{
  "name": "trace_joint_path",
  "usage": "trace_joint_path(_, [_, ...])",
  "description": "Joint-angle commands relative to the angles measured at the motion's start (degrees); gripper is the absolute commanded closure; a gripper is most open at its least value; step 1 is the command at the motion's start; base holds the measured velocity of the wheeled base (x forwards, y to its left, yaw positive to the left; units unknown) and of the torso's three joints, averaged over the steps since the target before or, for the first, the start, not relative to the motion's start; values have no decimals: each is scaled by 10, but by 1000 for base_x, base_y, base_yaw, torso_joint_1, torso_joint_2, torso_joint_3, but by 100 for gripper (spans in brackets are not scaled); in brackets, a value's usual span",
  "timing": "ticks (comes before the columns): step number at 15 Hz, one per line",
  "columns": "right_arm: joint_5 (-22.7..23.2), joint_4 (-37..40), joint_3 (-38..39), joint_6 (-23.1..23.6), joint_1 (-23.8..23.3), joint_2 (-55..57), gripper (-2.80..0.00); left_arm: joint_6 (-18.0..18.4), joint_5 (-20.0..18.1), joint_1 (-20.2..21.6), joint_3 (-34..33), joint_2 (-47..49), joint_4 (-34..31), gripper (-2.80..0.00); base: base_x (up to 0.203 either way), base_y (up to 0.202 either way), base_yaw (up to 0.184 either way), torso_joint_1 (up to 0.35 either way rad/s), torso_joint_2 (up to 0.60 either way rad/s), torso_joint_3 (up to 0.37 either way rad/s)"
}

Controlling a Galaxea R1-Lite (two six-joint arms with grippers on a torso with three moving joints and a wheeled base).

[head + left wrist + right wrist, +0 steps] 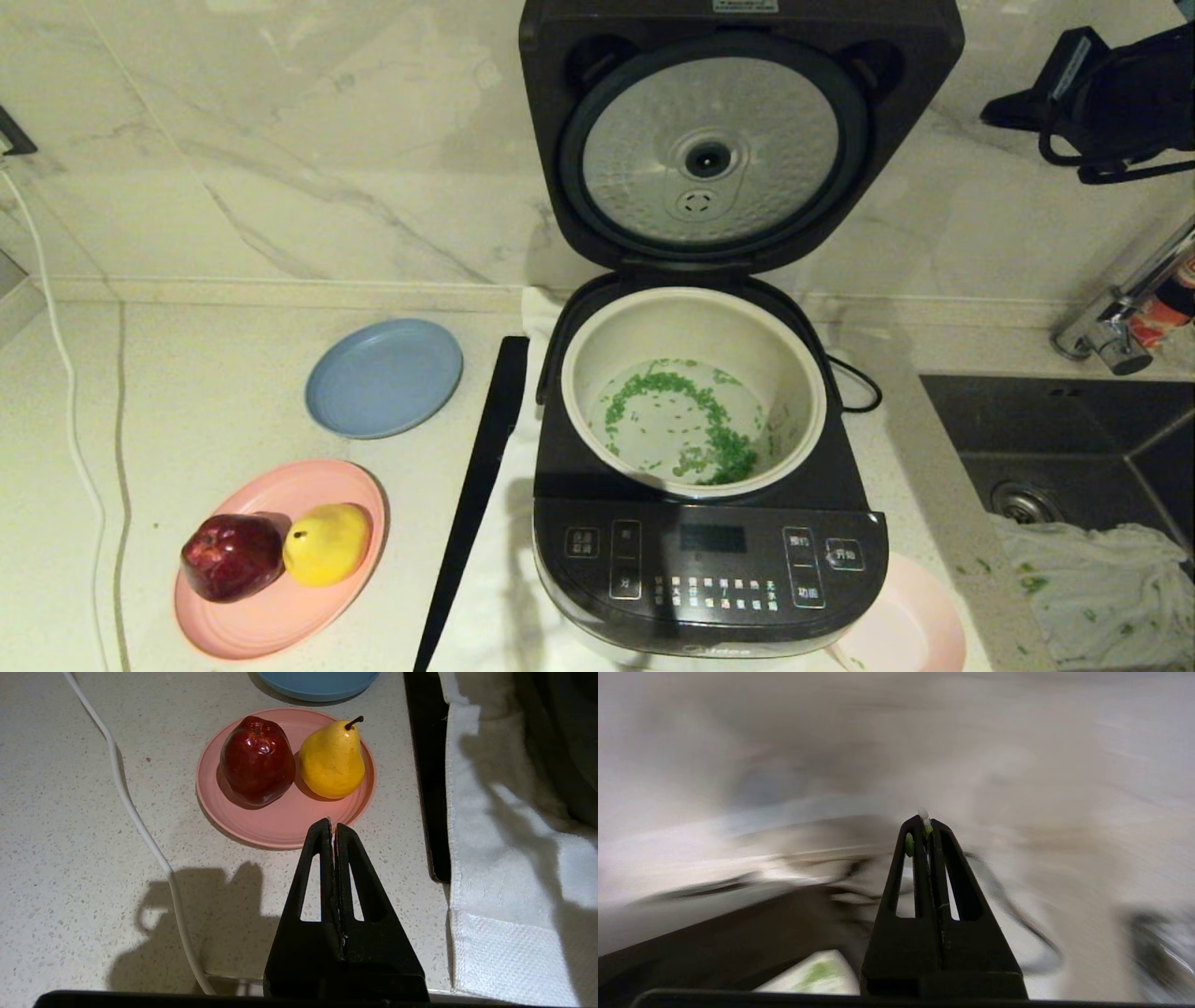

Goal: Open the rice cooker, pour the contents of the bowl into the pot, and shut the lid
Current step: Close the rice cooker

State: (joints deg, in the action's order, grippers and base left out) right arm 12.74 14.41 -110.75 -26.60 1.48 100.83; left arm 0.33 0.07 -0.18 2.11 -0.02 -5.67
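The rice cooker [709, 560] stands in the middle of the counter with its lid [738, 140] swung upright, the dimpled silver disc facing me. Its cream pot [695, 397] holds the contents [719, 439], green grains scattered over the bottom. The pale pink bowl [920, 625] sits on the counter at the cooker's front right corner, partly hidden by it. My right gripper [927, 823] is shut, with a white and a green grain stuck at its tips; its arm [1102, 103] is raised at the upper right. My left gripper [332, 826] is shut over the counter, empty.
A pink plate [280, 597] with a red apple [231, 555] and yellow pear [327, 543], a blue plate [385, 377], a long black strip [476, 495] and a white cable [65, 392] lie left of the cooker. Sink [1055, 439], faucet [1120, 327] and white cloth [1092, 588] are on the right.
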Motion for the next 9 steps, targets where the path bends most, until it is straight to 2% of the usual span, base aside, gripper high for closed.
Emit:
trace_joint_path(1, [27,-24,0,-2,11,6,0,0,0,0,0,-1,0,0,0,0,0,0,0,0])
trace_joint_path(4, [39,-42,2,-3,36,8,0,0,0,0,0,-1,0,0,0,0,0,0,0,0])
trace_joint_path(7, [96,-43,2,-5,45,8,0,0,0,0,0,-1,0,0,0,0,0,0,0,0])
trace_joint_path(9, [104,-50,3,-3,57,13,0,0,0,0,0,-1,0,0,0,0,0,0,0,0])
